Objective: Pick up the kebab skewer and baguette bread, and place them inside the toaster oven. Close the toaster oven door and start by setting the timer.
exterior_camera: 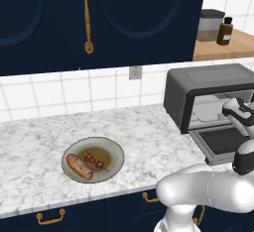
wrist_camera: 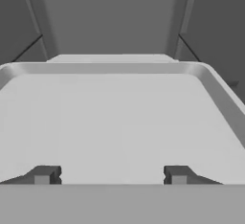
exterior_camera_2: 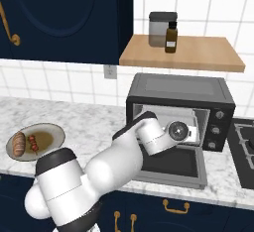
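Hand view has the fingers (wrist_camera: 111, 175) spread, empty, over the toaster oven (exterior_camera_2: 179, 109) tray — while skewer (exterior_camera: 94, 160) and baguette (exterior_camera: 79, 166) sit left of it, plated.

A: At lower left you see the golden-brown baguette bread (exterior_camera: 79, 166) beside the red-and-brown kebab skewer (exterior_camera: 94, 160)?

B: Yes; at right, your dark grey toaster oven (exterior_camera: 208, 85) on the white, grey-veined marble counter (exterior_camera: 144, 137).
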### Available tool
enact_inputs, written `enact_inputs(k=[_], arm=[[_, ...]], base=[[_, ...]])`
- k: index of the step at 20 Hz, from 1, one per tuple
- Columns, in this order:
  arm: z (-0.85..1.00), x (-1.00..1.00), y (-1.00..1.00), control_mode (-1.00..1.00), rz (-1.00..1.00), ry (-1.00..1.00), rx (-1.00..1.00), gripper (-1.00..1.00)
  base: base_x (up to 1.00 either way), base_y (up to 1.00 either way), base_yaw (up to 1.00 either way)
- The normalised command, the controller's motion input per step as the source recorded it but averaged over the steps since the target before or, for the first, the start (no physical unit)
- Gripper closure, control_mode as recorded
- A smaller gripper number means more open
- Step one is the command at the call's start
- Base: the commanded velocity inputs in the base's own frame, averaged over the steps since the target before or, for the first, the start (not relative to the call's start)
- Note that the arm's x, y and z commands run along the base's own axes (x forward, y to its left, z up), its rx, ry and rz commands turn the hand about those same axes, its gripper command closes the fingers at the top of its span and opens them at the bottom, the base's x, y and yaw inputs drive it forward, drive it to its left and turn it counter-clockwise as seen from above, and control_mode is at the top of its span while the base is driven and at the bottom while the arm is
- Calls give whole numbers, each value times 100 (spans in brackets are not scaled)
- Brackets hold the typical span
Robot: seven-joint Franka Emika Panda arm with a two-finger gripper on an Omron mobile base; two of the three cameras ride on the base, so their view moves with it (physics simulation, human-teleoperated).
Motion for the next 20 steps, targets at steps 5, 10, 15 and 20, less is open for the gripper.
enact_inputs(k=[5, 10, 15, 20], arm=[[-59, -53, -21, -100, 0, 7, 0, -100], [-57, -49, -13, -100, 0, 3, 0, -100], [-24, -38, -8, -100, 0, 5, 3, -100], [-10, -51, -13, -100, 0, 2, 1, -100]], base=[[0, 0, 0], [0, 0, 0], [0, 0, 0], [0, 0, 0]])
